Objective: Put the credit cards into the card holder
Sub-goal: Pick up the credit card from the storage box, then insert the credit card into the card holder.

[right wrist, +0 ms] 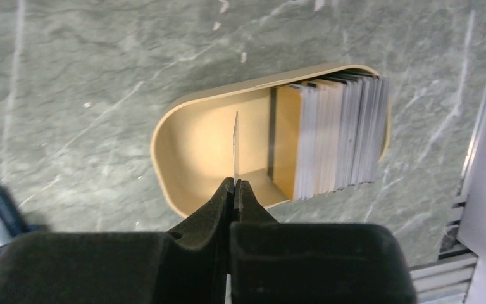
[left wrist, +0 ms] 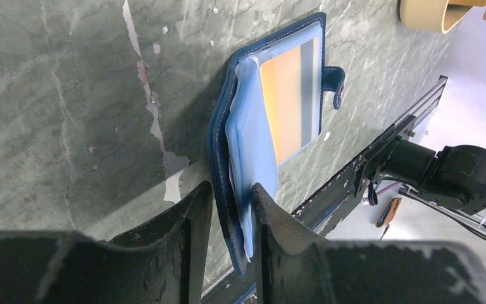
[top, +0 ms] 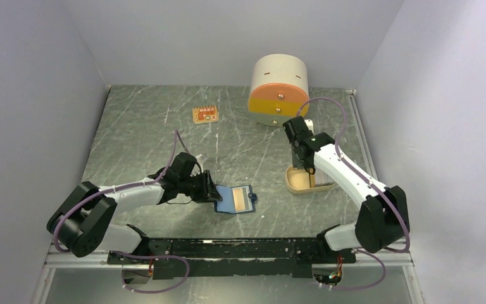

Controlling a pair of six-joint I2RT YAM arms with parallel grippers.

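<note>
Beige, thin credit card (right wrist: 235, 142) stands edge-on, pinched in your closed right tool (right wrist: 234, 185) over the tan oval tray (right wrist: 158, 158). Lift straight, clear its rim, cross bare grey stone-look bench (top: 266, 161) to the open navy folding card holder (top: 235, 199); your left tool (left wrist: 231, 190) straddles its edge, grip unclear.

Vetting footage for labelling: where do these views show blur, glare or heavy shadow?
Top external: evenly lit, sharp. Left wrist: left gripper near-black and soft; card holder sharp, its clear sleeve hazy. Right wrist: right gripper dark, its edge-on credit card crisp; lower-left corner blurred.
</note>
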